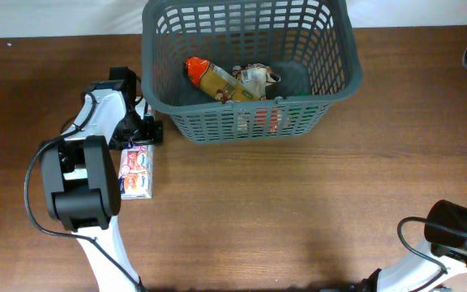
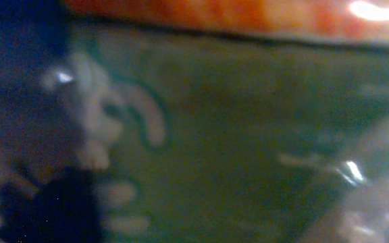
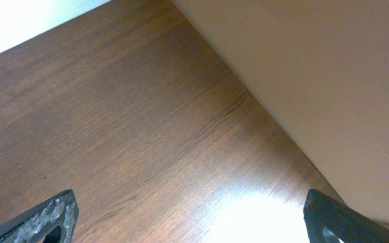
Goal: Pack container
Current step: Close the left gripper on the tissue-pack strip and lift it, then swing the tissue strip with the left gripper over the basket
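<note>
Right gripper (image 3: 191, 226): fingers wide apart over the wooden table (image 3: 147, 135), well right of the basket (image 1: 217, 122). Left gripper (image 1: 139, 139): just off the basket's near-left corner, above a snack packet (image 1: 136, 172); finger spread unreadable, wrist view all blur. Basket sits at the table's far edge, food packs (image 1: 225, 81) inside.

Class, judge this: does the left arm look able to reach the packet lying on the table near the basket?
Probably yes: the left gripper sits at one end of the packet, with nothing in between.

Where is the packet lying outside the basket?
In the overhead view the packet lies on the table left of the basket, beside the left arm.
</note>
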Controlling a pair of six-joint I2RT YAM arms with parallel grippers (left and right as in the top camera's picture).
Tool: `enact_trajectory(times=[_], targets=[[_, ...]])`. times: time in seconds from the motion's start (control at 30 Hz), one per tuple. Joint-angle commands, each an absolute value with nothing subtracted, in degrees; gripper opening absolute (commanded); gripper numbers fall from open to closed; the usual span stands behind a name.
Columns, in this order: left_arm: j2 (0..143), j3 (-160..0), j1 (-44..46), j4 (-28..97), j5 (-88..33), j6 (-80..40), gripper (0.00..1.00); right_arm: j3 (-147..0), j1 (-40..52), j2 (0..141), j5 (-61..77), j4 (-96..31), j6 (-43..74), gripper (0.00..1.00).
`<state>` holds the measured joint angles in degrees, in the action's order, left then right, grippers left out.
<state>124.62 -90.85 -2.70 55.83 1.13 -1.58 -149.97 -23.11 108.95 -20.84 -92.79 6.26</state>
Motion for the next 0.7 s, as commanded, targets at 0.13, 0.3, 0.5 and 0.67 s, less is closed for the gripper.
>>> enact_trajectory(times=[0.13, 0.3, 0.5, 0.67], targets=[[125.7, -89.0, -3.2, 55.0, -0.3, -0.7, 0.16, -149.8, -23.3, 109.1, -20.5, -92.6, 7.2, 0.99], [125.7, -89.0, -3.2, 55.0, 3.3, -5.1, 0.02, -149.8, -23.3, 109.1, -20.5, -92.6, 7.2, 0.99], [125.6, -92.4, -4.2, 59.2, 6.3, -9.6, 0.02, -149.8, -23.3, 109.1, -20.5, -92.6, 7.2, 0.99], [125.3, -100.3, -8.4, 66.4, 8.4, -11.2, 0.02, -149.8, -23.3, 109.1, -20.5, -92.6, 7.2, 0.99]])
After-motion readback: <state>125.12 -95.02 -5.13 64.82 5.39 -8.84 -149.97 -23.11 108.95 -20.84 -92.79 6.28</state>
